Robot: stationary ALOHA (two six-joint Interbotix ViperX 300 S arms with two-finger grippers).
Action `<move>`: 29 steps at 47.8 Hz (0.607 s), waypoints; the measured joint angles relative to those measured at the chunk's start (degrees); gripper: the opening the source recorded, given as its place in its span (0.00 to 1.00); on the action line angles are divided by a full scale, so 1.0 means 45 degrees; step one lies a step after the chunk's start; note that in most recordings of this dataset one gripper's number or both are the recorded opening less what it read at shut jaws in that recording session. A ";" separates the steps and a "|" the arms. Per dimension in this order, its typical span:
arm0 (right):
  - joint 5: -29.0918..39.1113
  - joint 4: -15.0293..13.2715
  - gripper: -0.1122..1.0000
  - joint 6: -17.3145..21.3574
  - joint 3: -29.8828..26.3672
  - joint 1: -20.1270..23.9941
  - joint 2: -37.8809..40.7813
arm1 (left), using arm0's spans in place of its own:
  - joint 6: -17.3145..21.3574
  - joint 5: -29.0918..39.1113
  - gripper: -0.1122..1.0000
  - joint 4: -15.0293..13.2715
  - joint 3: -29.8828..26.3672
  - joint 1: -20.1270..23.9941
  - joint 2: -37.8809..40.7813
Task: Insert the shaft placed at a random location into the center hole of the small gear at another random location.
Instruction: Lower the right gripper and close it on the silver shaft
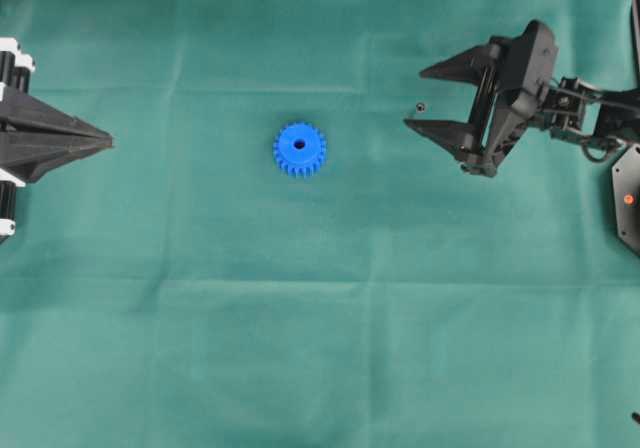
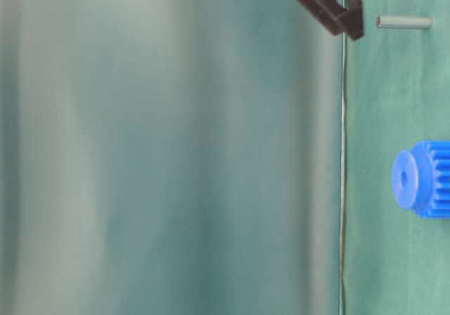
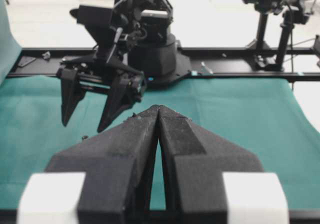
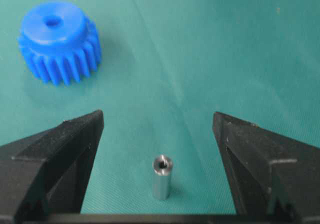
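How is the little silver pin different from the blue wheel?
The shaft is plain silvery metal; the small gear is bright blue with teeth all round. The shaft is thin and far narrower than the small gear. The shaft stands upright on its end, while the small gear lies flat. Both rest on the green cloth, untouched, and each shows a hole on top.

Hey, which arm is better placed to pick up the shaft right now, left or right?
Right. The right gripper is open with its jaws on either side of the shaft, which stands upright on the cloth. The left gripper is shut at the far left edge, beyond the small gear.
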 measured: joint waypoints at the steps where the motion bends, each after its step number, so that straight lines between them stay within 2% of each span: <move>1: -0.0059 0.0039 0.91 0.0000 0.0000 0.0000 0.0137 | 0.0020 0.0020 0.10 -0.0020 0.0020 0.0000 0.0000; 11: -0.0410 0.0293 0.89 0.0020 -0.0020 0.0000 0.0898 | 0.0000 0.0117 0.10 0.0000 0.0000 0.0000 0.0000; 18: -0.0410 0.0332 0.76 0.0000 -0.0020 -0.0020 0.0918 | 0.0000 0.0137 0.10 0.0000 0.0000 0.0000 0.0000; 29: -0.0137 0.0332 0.24 0.0000 -0.0020 0.0000 0.1113 | 0.0000 0.0137 0.10 -0.0020 0.0000 0.0000 0.0000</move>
